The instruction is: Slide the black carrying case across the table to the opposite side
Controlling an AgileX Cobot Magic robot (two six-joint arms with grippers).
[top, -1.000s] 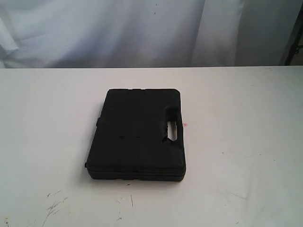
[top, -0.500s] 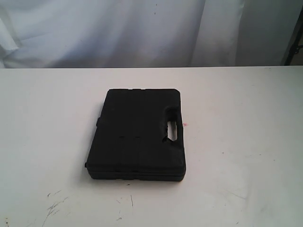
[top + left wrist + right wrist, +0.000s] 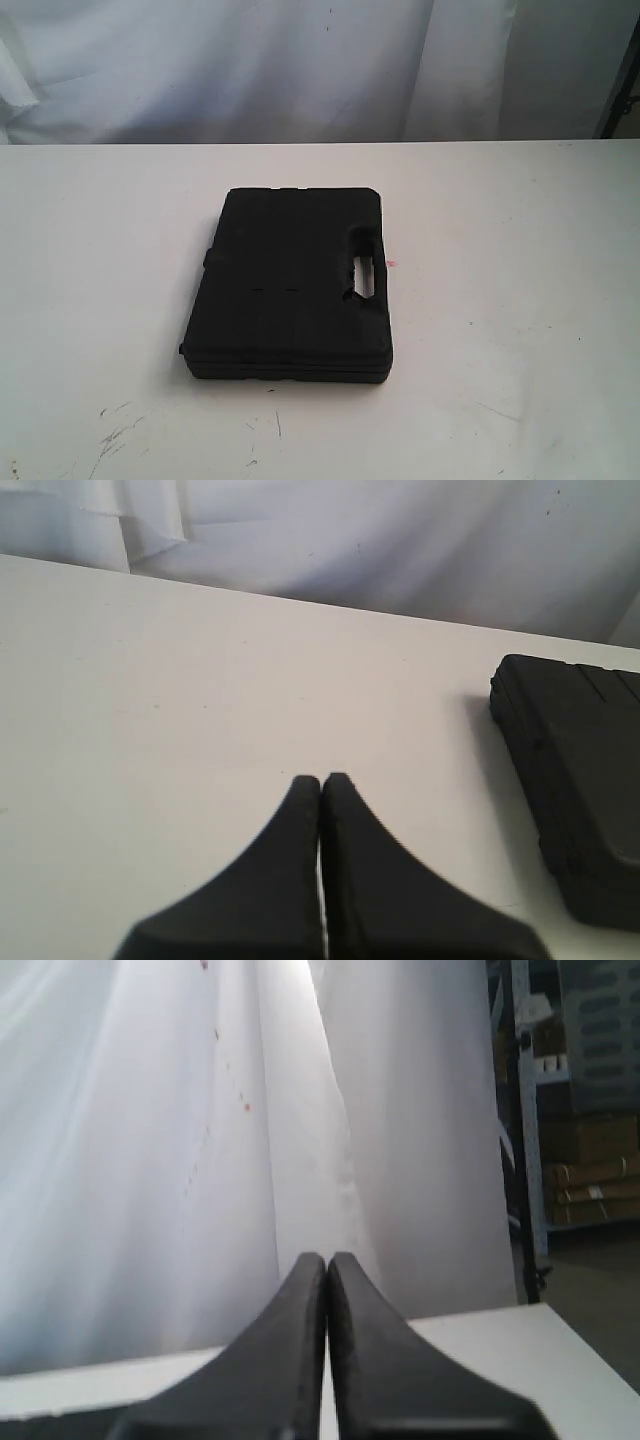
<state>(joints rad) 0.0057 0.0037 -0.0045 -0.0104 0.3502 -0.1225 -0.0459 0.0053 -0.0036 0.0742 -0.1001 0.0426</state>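
The flat matte black case point(image 3: 290, 300) lies near the middle of the white table point(image 3: 100, 250), its slot handle point(image 3: 364, 277) cut in the right edge. Neither arm shows in the exterior view. In the left wrist view my left gripper point(image 3: 322, 780) is shut with nothing in it, above bare tabletop point(image 3: 150, 700), and a corner of the case point(image 3: 580, 780) lies off to one side, apart from the fingers. My right gripper point(image 3: 327, 1258) is also shut and empty, pointing toward the white curtain point(image 3: 150, 1160) over the table's edge point(image 3: 480, 1345).
A white curtain point(image 3: 300, 70) hangs behind the table's far edge. A tiny red dot point(image 3: 391, 264) sits just right of the case. Dark scuff marks point(image 3: 115, 435) mark the front left of the tabletop. Shelving with boxes point(image 3: 590, 1160) stands beyond the curtain.
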